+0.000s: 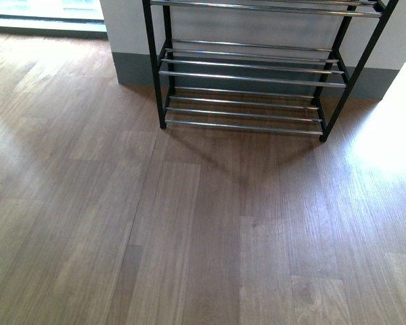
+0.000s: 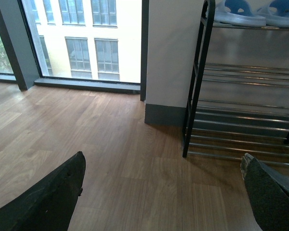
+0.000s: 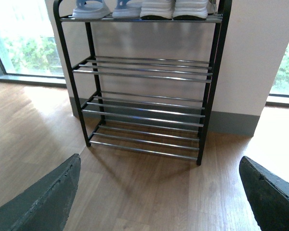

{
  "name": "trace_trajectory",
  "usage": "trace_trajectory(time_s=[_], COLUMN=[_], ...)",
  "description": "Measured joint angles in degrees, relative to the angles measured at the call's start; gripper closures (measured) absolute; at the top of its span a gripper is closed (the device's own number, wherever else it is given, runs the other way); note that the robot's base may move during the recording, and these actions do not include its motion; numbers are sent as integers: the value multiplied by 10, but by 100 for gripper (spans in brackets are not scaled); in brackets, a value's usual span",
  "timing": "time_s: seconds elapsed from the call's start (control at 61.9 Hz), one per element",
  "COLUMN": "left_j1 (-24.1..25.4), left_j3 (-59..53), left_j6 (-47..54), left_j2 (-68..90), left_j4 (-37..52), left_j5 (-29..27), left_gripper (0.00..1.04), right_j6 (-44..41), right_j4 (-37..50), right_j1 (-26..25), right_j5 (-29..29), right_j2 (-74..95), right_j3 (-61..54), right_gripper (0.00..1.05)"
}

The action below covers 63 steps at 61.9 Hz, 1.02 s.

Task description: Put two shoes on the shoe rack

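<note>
The floor is the biggest thing here. It is brown wood, and no shoes lie on the part we can see.

Next is the rack, standing against the white wall. Its low shelves of shiny bars hold nothing. On its top shelf, in the right wrist view, sit two pale blue sandals and a pair of white shoes side by side. Only their bottoms show, so I cannot tell if the white ones are the grey pair with white soles. If they are, the job looks nearly done.

The left gripper has its two dark fingers wide apart and holds nothing. The right gripper is the same, fingers spread, nothing between them.

To do this step well, I think the arms should first look for any shoe left on the floor, then grab it by the middle and keep it level so it sits flat across the bars.

The top of the rack is cut off in the front view. The front view shows no arms at all.
</note>
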Motion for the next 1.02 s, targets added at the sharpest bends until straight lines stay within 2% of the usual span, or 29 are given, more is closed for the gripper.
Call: trace_trajectory(time_s=[1.019], left_j1=[0], left_j3=[0], left_j6=[0], left_j2=[0], left_j4=[0], left_j5=[0], left_gripper=[9], right_j6=[0], right_j4=[0], right_j1=[0], right_j5=[0], right_j2=[0], right_j3=[0], right_gripper=[9])
